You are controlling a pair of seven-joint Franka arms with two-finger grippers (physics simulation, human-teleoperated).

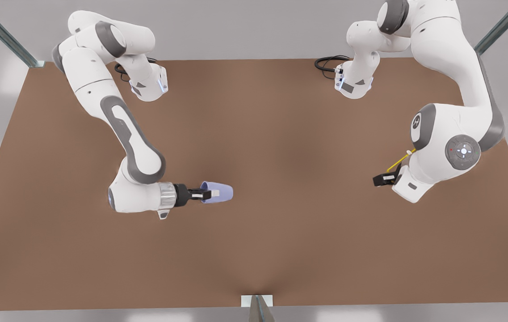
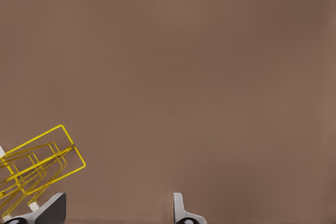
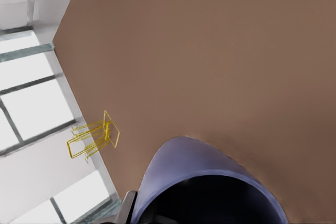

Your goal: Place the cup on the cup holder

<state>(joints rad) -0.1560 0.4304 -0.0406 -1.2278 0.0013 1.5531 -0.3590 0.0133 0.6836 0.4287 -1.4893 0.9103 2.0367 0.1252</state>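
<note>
Right gripper (image 1: 211, 194) jaws clamp the cup (image 1: 220, 192), carry step; left gripper (image 2: 118, 208), jaws wide, beside cup holder (image 2: 37, 166); next: carry the cup across the worktop (image 1: 280, 179) to the holder's prongs.

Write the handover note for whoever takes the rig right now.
Right end effector, on the front view's left: shut on the pale lavender-blue tapered cup, held sideways above the brown table.
Left end effector, on the front view's right: open, beside the yellow wire-frame cup holder, not gripping it.
Done: cup picked up.
Left: carry the cup across to the holder and set it on a prong; the two are far apart.
</note>
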